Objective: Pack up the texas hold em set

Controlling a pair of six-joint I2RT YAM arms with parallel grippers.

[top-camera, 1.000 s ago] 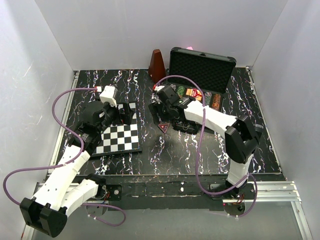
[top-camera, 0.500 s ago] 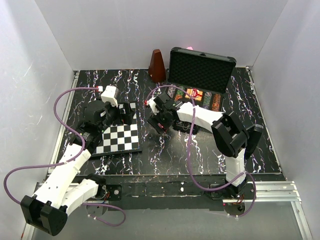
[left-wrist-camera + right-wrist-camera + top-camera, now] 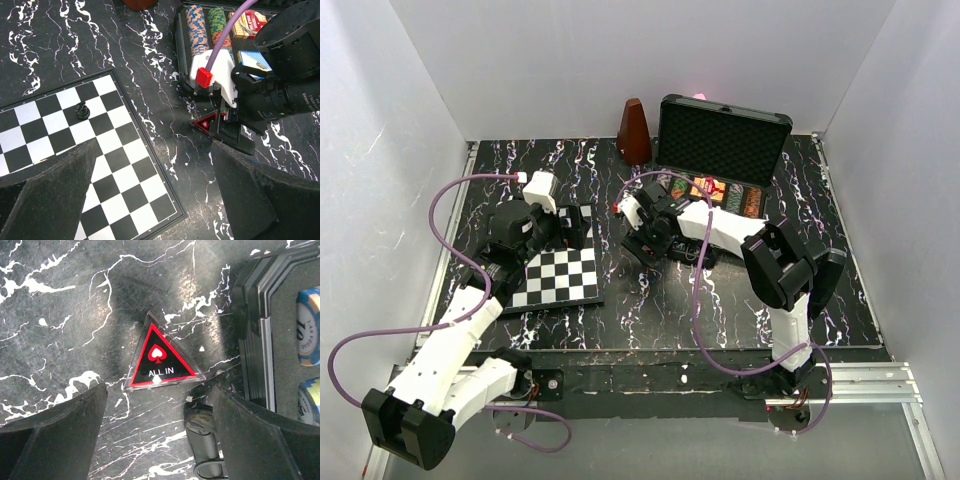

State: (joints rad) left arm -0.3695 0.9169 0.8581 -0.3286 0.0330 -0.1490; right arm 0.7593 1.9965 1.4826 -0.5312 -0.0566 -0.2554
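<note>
Case (image 3: 725, 140) of black hard plastic, rectangular, stands at the far right part of the black white-veined marble tabletop (image 3: 650, 310). Its lid with egg-crate foam lining is upright and open. In the base lie rows of striped poker chips (image 3: 197, 25) in orange-blue and green, and beside them a red-yellow card box (image 3: 250, 22) and a blue card box (image 3: 255, 60).

A black triangular token with red border, red spade and the words "ALL IN" (image 3: 160, 360) lies flat on the tabletop, just beside the left wall of the case and not touching it. The right arm (image 3: 720, 228) bends down over this token. The right jaws are wide apart, one finger at each side of the token, and they hold nothing.

The left arm (image 3: 470, 310) hangs over the right edge of a black-and-white chessboard (image 3: 560, 275), where one black chess piece (image 3: 82, 110) stands. The left jaws are fully apart and empty. A brown pyramid metronome (image 3: 635, 132) stands left of the case lid.
</note>
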